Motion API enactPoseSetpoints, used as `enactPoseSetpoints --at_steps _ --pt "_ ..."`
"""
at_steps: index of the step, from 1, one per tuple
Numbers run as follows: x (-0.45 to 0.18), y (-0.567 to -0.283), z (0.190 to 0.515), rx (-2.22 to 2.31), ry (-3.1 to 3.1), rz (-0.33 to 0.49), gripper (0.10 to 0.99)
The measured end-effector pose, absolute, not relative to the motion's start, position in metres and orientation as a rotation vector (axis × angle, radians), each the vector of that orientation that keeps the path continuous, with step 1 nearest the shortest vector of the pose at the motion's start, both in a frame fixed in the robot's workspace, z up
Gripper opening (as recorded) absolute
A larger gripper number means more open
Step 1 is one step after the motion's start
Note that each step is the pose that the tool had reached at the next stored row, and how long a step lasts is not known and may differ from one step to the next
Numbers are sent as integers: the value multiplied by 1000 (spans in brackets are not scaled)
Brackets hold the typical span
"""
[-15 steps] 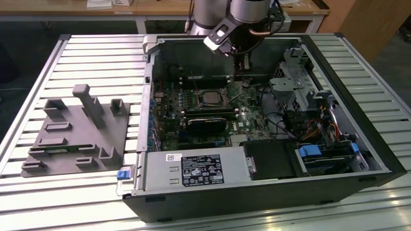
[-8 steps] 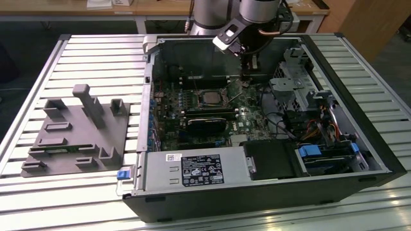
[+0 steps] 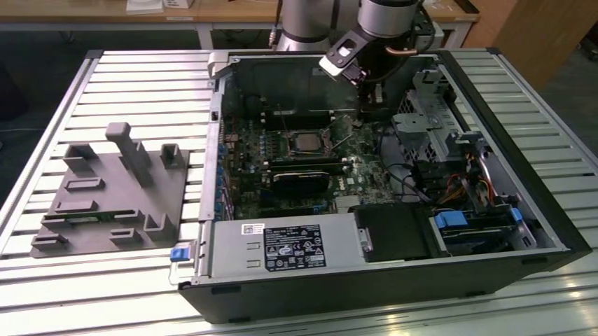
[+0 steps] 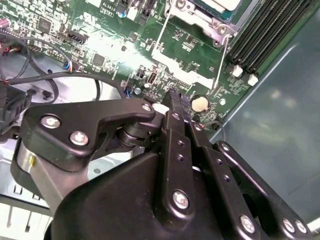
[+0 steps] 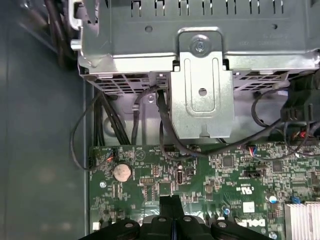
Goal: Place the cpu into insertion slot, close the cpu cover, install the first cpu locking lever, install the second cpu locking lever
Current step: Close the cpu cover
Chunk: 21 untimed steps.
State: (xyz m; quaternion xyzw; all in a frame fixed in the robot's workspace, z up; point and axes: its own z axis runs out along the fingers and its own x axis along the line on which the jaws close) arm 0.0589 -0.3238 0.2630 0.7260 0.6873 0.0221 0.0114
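While peering down through the exterior view, can take in the whole open PC case (image 3: 393, 280) on the slatted table (image 3: 140, 84), the arm (image 3: 385, 17) angled steeply down from the far side with its wrist tipped over the back of the case, and a grey fixture tray (image 3: 112, 189) way off toward the exterior view's left of the fingers. Can also spot the cpu (image 3: 304, 143) from there, lying flat in its socket with the cpu cover (image 3: 321, 138) seemingly down around it. Well apart from the fingertips, that, off toward the exterior view's left and nearer the camera, the black graphics card (image 3: 304, 180) further along the same way. Switching to the second wrist view, gets closer detail instead: a corner of the insertion slot (image 4: 220, 29) far out past the fingertips, one wire lever (image 4: 161, 31) and a second wire lever (image 4: 223, 56) running out from it, no telling latched or not. Also memory slots (image 4: 270, 25) alongside and a coin cell (image 4: 200, 103) just beside the tips. Over in the first wrist view, picks up a silver drive cage (image 5: 202, 85) beyond the fingertips, black cables (image 5: 112, 125) draping down to the green board (image 5: 150, 195). As for the gripper (image 4: 175, 96): fingers (image 4: 172, 130) pinched fully together in both wrist views, clamping nothing but each other, tips hanging low over the board, no telling touching or not.
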Motion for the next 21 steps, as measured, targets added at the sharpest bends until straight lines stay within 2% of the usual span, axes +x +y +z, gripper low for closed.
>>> enactPoseSetpoints --at_steps 12,21 --pt "63 -324 241 2278 2157 39 106" --pt "63 -324 237 2280 2158 35 106"
